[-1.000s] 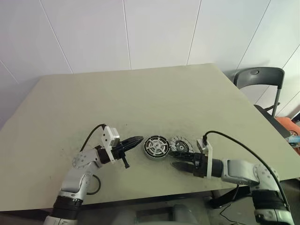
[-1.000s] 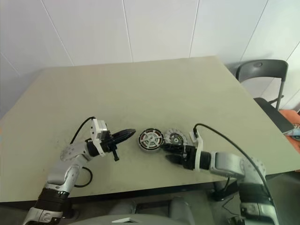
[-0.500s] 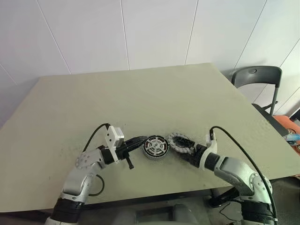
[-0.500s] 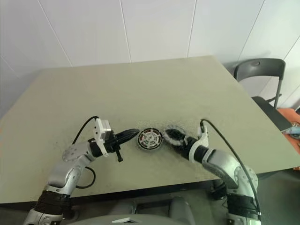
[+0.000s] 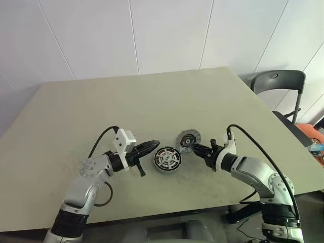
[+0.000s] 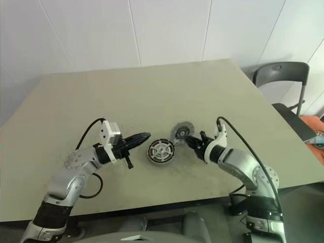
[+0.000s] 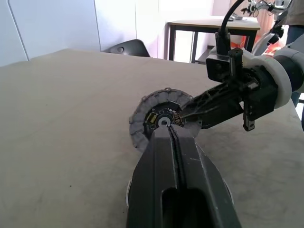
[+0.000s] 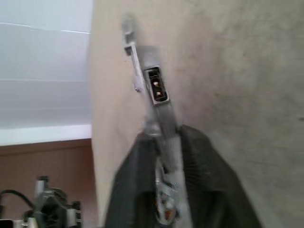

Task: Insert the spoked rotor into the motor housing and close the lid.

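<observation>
right gripper (image 5: 195, 147) now clamped on lid (image 5: 188, 138), raised on edge off table (image 5: 152, 96); was flat beside motor housing (image 5: 167, 160). left gripper (image 5: 155, 144) shut, empty, near housing. rotor seemingly seated; closing next.

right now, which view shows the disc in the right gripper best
Left wrist view: the silvery disc faces the camera, segmented rim and hub plain, right gripper clamped on its edge. Head views show it small, tilted up; the right wrist view shows it edge-on.
</observation>
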Tool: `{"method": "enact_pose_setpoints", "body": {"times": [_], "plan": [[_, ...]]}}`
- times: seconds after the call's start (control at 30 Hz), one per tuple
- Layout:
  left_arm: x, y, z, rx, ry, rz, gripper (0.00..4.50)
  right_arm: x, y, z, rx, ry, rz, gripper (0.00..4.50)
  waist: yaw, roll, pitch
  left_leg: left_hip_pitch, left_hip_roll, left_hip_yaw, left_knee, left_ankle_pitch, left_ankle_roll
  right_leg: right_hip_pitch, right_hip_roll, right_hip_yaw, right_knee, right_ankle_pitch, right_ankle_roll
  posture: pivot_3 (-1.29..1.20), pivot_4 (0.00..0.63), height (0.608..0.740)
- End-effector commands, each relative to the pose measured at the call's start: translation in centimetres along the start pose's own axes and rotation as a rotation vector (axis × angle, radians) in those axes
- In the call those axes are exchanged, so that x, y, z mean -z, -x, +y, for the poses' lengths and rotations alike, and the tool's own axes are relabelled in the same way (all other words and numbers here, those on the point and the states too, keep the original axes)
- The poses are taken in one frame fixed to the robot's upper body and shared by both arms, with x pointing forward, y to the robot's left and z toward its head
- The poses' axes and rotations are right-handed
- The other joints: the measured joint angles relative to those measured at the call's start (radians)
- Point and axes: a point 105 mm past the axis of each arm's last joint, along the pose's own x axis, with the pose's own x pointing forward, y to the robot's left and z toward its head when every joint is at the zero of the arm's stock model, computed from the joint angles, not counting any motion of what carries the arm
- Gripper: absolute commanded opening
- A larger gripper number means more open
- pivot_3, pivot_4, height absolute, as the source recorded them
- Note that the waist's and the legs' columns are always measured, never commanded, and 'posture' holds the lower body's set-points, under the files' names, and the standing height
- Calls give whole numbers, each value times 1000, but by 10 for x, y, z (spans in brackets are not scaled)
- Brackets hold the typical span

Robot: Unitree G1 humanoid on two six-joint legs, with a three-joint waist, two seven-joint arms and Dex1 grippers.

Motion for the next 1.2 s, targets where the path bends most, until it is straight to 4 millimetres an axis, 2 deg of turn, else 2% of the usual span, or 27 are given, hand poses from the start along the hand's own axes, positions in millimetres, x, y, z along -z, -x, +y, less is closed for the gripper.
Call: {"method": "enact_pose_setpoints", "body": {"times": [0.03,0.13,0.3,0.37,0.57,0.77,0.9,1.1,1.2], "plan": [[-17,1,1,-13,-52,-33,0,-1,-3,24,-62,205,16,265,-5,1,0,0,0,0,0,0,0,0,0,0,0,0,0,0,0,740],[-19,0,1,-17,-55,-32,0,-2,-7,23,-40,362,19,265,-11,0,0,0,1,0,0,0,0,0,1,0,0,0,0,0,0,740],[-21,-1,4,-25,-61,-28,0,-2,-12,34,-36,715,-2,265,-15,0,0,0,1,1,0,0,0,0,1,0,0,0,0,0,0,740],[-21,-1,5,-27,-62,-27,0,-1,-13,36,-45,807,-3,265,-14,0,0,0,1,1,1,0,0,0,1,0,0,0,0,0,0,740],[-22,-1,7,-37,-65,-27,0,5,-12,42,-84,1244,14,265,-14,0,0,0,1,1,1,0,0,0,1,0,0,0,0,0,0,740],[-23,-1,9,-48,-67,-26,0,4,-11,43,-144,1448,24,265,-12,-2,1,0,1,1,1,0,0,0,1,0,0,0,0,0,0,740],[-25,0,12,-56,-78,-21,0,9,-8,43,-194,1528,58,1344,-12,-3,2,0,1,1,1,0,0,0,1,0,0,0,0,0,0,740],[-27,1,16,-61,-86,-13,0,4,0,29,-209,1527,128,3332,-13,-3,2,0,1,1,1,0,0,0,1,0,0,0,0,0,0,740],[-27,2,16,-61,-90,-8,0,-6,1,26,-190,1547,117,3332,-12,-3,2,0,1,1,2,0,0,0,1,0,1,0,0,0,0,740]]}}
